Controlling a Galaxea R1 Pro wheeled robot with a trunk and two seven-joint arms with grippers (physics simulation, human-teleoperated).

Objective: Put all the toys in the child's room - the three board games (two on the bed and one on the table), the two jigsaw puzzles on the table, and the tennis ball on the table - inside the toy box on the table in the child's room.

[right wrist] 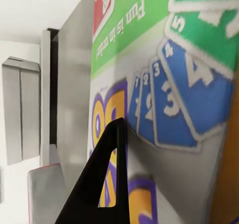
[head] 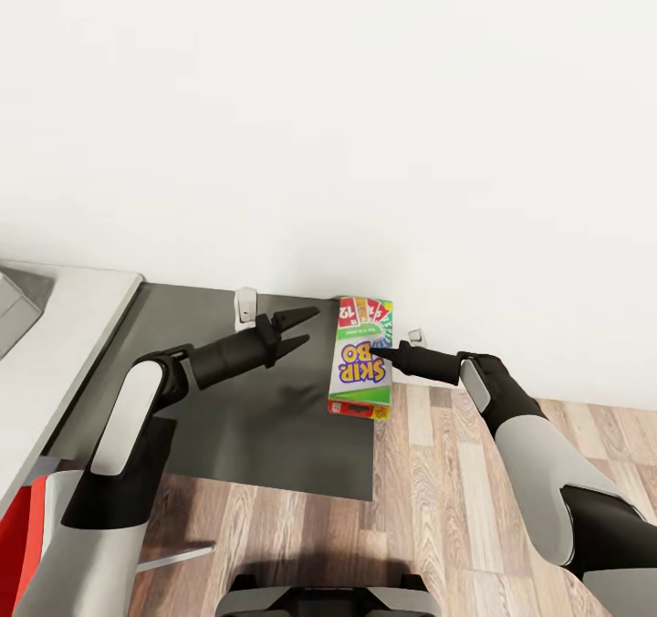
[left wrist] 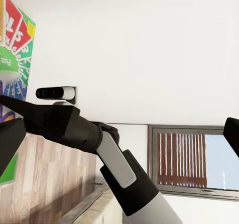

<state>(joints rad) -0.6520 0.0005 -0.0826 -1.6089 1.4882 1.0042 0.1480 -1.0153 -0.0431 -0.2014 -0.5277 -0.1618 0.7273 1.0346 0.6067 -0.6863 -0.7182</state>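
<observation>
One Skip-Bo box (head: 362, 359) lies at the right edge of my dark-grey table (head: 228, 416), centre of the head frame, against the white wall (head: 365, 97). My right gripper (head: 381, 353) reaches in from the right and touches its top; I cannot tell its opening. My left gripper (head: 299, 327) hangs with jaws wide just left of the box, empty.

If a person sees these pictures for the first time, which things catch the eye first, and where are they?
The long white, red and green "Skip-Bo" cardboard game box stands out, lying at the right edge of the dark-grey table top near the white wall. The black right gripper meets the box from the right side, while the black left gripper hangs open above the dark top, to the left of the box.
</observation>
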